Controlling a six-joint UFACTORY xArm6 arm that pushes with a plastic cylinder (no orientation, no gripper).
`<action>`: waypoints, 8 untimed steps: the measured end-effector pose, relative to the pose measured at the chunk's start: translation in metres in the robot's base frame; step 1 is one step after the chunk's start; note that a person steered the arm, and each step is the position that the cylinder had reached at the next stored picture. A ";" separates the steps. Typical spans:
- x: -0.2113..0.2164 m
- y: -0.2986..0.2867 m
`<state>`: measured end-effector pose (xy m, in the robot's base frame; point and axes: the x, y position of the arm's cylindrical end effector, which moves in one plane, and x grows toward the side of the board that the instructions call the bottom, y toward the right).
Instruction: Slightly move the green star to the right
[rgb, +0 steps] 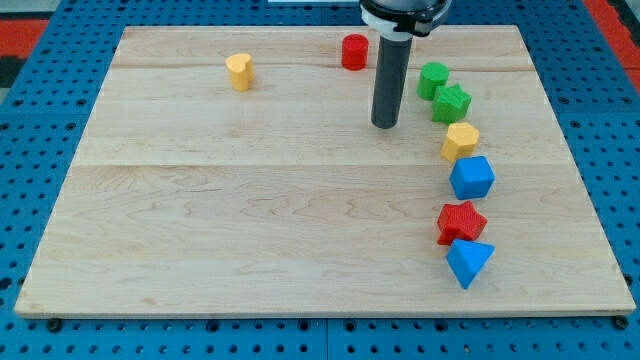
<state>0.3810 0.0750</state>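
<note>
The green star (452, 103) lies at the view's upper right on the wooden board (250, 200), touching a green round block (433, 79) above it and close to a yellow hexagon block (460, 141) below it. My tip (385, 124) rests on the board to the left of the green star, a short gap away. The dark rod rises from it toward the view's top.
A red cylinder (354, 51) stands left of the rod near the top edge. A yellow heart block (239, 71) lies at the upper left. Below the hexagon lie a blue cube (472, 178), a red star (460, 222) and a blue triangle (468, 262).
</note>
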 end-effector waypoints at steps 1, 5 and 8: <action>-0.003 0.013; -0.044 0.042; -0.023 0.077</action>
<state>0.3577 0.1518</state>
